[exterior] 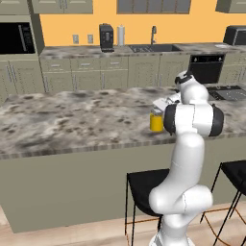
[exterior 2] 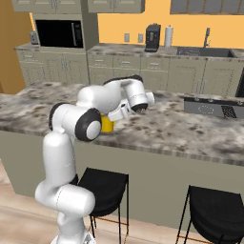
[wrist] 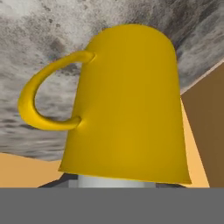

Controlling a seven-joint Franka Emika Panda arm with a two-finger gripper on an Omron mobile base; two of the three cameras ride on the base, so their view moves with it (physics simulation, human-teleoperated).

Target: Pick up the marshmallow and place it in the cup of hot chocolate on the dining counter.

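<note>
1 yellow cup (exterior: pixel 156 121), centre frame, on speckled tabletop (exterior: pixel 72 120); gripper (exterior: pixel 162 104) just above it, grasp state indeterminable.

Light is even and flat across all three views, bright with no visible lamp or window as a source. The counter (exterior: pixel 72 120) shows no clear cast shadows beneath the arm (exterior: pixel 187 144); only soft shading rounds the arm's white shells and its dark joints carry faint highlights. No glare spots appear on the stone. The base views are slightly soft and low in detail, with blocky smearing in the speckle. In the hand view the cup (wrist: pixel 131 105) is very close, its shape stretched wider toward the bottom, with smooth graded shading and soft edges. The stools (exterior 2: pixel 105 188) read as nearly flat black.
</note>
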